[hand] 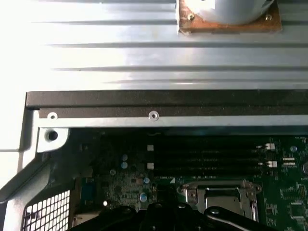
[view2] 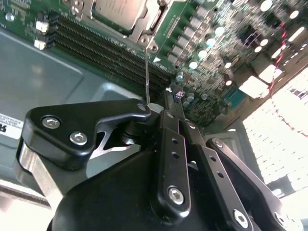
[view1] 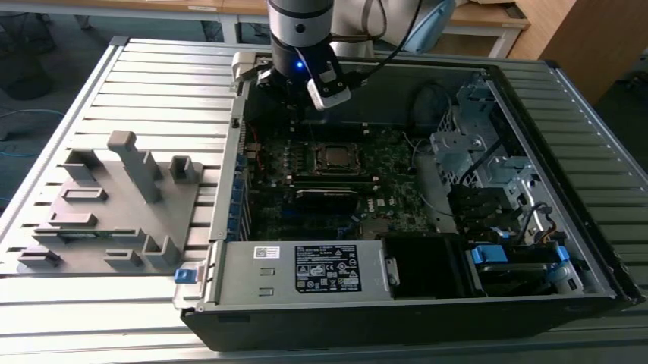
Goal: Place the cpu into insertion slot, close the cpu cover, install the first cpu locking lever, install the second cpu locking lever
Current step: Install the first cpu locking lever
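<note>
A ribbed metal table (view1: 152, 83) is seen in the exterior view, with a grey fixture (view1: 111, 205) on that view's left and an open computer case (view1: 405, 322) beside it. Inside, on the green board (view1: 400, 208), the chip (view2: 118, 9) is seated in the socket (view1: 316, 158), and the cover (view2: 144, 24) appears to lie flat around it. 1 thin lever (view2: 147, 72) stands up from the socket's corner, its free end just beside the gripper (view2: 166, 108). The jaws are together. The lever step is judged to be in hand. It is best done with the wire pressed steadily near its end and guided sideways under its hook, so that nothing is bent and the memory slots (view2: 106, 53) are not scraped.
</note>
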### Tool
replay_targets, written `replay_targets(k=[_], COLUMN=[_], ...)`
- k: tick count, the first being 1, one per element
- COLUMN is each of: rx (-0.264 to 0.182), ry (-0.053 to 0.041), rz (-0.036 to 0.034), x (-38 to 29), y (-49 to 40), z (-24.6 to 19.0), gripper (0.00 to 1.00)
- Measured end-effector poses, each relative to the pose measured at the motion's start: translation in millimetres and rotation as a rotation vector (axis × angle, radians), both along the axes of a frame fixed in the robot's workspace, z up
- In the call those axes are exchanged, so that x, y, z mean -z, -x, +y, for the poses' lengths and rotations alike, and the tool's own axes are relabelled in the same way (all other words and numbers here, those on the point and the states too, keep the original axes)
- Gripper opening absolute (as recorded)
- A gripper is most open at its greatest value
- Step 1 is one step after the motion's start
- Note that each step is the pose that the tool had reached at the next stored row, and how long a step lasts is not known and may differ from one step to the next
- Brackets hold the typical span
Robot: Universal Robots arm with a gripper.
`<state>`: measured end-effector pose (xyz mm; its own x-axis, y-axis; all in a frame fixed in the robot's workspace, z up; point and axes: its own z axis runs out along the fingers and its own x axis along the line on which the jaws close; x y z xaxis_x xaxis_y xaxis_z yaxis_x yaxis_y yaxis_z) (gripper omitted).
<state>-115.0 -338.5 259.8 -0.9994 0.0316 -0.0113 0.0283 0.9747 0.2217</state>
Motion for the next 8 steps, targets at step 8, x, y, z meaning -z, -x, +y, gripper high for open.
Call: replay_targets(k=[8], rx=[-0.001], ry=[-0.0184], rz=[0.0000], x=[5.3], y=[0.1], z=[-1.0], gripper=[0.10])
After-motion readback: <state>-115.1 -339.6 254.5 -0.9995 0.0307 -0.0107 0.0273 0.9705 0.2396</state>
